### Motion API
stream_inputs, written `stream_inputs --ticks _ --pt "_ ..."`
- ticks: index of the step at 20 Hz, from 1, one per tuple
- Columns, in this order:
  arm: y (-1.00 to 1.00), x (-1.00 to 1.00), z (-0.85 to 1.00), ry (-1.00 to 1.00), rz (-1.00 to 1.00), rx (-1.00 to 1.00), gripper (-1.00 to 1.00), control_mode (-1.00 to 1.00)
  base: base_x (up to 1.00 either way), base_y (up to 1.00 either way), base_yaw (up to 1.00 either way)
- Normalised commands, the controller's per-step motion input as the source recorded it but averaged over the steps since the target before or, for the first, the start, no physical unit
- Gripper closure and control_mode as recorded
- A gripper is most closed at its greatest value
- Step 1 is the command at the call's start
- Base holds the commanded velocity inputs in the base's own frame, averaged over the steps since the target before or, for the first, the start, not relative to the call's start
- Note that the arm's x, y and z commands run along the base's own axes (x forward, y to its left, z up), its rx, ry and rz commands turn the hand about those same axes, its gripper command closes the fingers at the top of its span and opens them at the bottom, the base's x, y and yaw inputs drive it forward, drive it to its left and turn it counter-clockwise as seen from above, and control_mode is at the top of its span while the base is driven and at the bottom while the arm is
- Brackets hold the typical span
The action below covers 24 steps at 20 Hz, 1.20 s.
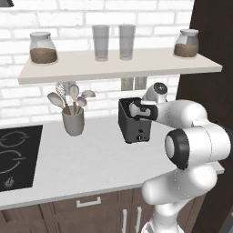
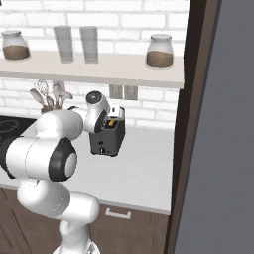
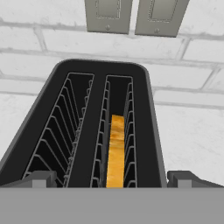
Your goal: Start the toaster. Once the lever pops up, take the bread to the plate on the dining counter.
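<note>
So the gripper is hanging right over the toaster with its fingers spread wide apart, nothing between them. In the hand view the two dark fingertips are sitting at the bottom corners, the left one over the toaster's left slot and the right one just off its right side, so the whole body of it isn't fitting in the gap.

The toaster is running lengthwise away from the hand toward the white brick wall, two slots side by side along that long axis. The bread is standing on edge in the right-hand slot, its thin top edge lined up with the slot and sitting toward the near end. The left slot is just showing bare wire guides.

Room to move: the far end of the toaster is sitting close to the wall, right below two grey outlet plates. In the left base view the toaster is standing on the white countertop, with open counter in front and to its left, and a grey utensil cup well off to that side. A shelf with jars and glasses is hanging overhead. In the right base view a dark tall panel is closing off the counter's right end, with bare counter between it and the toaster.
</note>
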Motion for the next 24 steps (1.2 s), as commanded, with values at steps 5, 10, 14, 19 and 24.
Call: stream_inputs --ticks 5,10,14,19,24 --pt "0.0 0.0 0.0 0.0 0.0 0.0 -1.0 -1.0 0.0 0.0 0.0" --pt "0.0 0.0 0.0 0.0 0.0 0.0 -1.0 -1.0 0.0 0.0 0.0" --pt "0.0 0.0 0.0 0.0 0.0 0.0 -1.0 -1.0 0.0 0.0 0.0" --pt "0.0 0.0 0.0 0.0 0.0 0.0 -1.0 -1.0 0.0 0.0 0.0" --pt "0.0 0.0 0.0 0.0 0.0 0.0 -1.0 -1.0 0.0 0.0 0.0"
